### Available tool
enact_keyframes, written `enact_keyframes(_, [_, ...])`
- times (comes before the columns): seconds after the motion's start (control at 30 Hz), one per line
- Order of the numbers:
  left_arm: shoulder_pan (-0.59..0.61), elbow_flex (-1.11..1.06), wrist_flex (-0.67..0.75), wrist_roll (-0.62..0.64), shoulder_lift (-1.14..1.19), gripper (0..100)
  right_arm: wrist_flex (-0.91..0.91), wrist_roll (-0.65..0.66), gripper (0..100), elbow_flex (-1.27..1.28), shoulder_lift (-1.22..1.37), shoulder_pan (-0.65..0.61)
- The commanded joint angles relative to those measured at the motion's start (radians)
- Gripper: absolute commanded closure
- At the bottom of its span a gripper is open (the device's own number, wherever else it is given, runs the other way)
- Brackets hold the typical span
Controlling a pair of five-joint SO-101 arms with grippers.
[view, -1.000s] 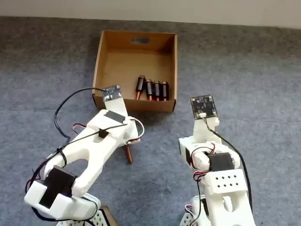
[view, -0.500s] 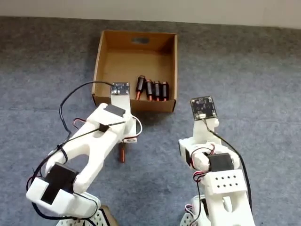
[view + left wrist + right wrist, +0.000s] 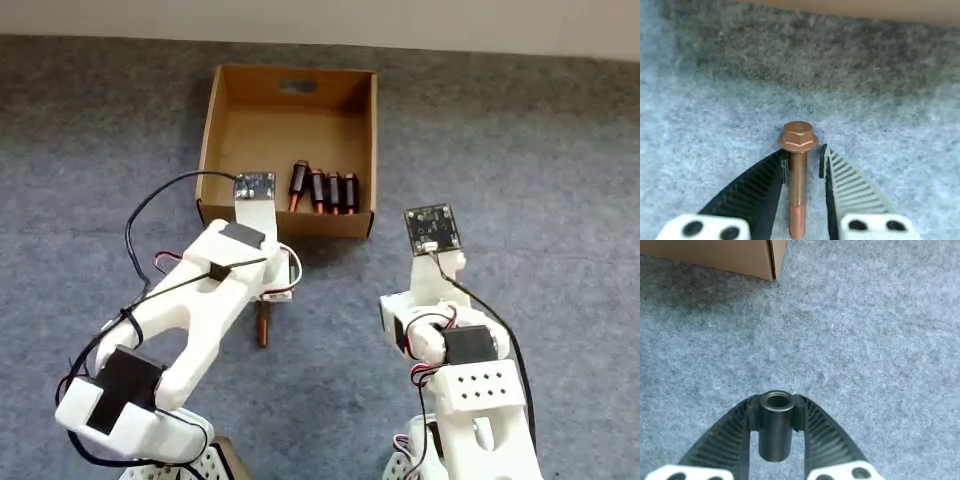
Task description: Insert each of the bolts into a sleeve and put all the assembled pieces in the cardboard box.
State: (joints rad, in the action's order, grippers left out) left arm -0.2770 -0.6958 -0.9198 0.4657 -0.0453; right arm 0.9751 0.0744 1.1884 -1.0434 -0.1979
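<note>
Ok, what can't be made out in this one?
High view: left hand and part of its bolt, covered by the left arm.
High view: right hand and its sleeve, under the right arm.
High view: how deep the bolts sit in the assembled pieces in the cardboard box, too small.
Right wrist view: the box beyond one corner, cut off by the edge.

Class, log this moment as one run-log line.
left gripper: open around copper bolt | right gripper: holding black sleeve | cardboard box: four assembled pieces inside | insertion: not yet done
</note>
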Motion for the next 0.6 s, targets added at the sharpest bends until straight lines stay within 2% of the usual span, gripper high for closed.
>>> enact_keyframes(0.0, [0.013, -0.030, 0.077, -0.008, -0.005, 87, -0.015, -0.002, 99.3, -0.005, -0.028, -0.008])
enact_keyframes(0.1, [0.015, -0.038, 0.089, -0.006, -0.007, 88, -0.008, -0.002, 99.3, -0.001, -0.099, -0.008])
enact_keyframes(0.2, [0.010, -0.036, 0.091, -0.005, -0.007, 99, -0.010, -0.002, 99.3, 0.039, -0.214, -0.008])
enact_keyframes(0.47, [0.008, -0.021, 0.081, -0.009, -0.071, 99, -0.007, -0.002, 99.3, 0.065, -0.444, -0.008])
enact_keyframes(0.57, [0.008, 0.012, 0.009, -0.011, -0.188, 99, -0.012, 0.000, 99.3, 0.058, -0.460, -0.008])
